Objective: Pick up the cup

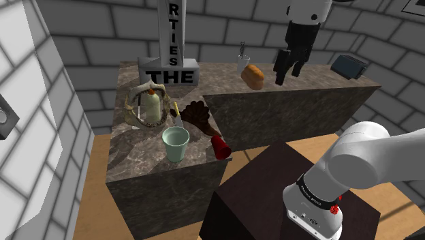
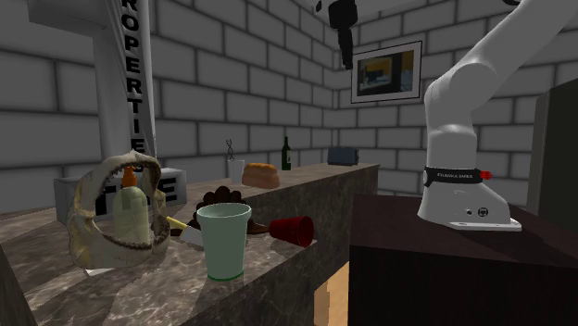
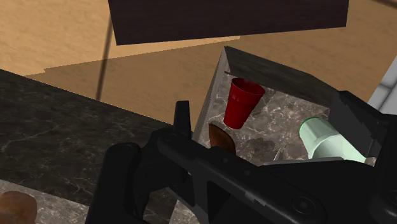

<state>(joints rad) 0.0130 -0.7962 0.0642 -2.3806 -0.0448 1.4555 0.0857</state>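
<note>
Nearest me is the dark stand (image 1: 262, 194). Just past it, at the near end of the marble counter (image 1: 133, 155), a pale green cup (image 1: 176, 144) stands upright, and a red cup (image 1: 221, 146) lies on its side at the counter's corner, just beside it; I cannot tell which one is meant. Behind them sit a brown brush (image 1: 197, 117) and a pale bottle by a set of bony jaws. Farther back, the gripper (image 1: 289, 76) hangs above the counter beside a bread loaf (image 1: 254, 76), fingers spread apart and holding nothing, well apart from both cups.
</note>
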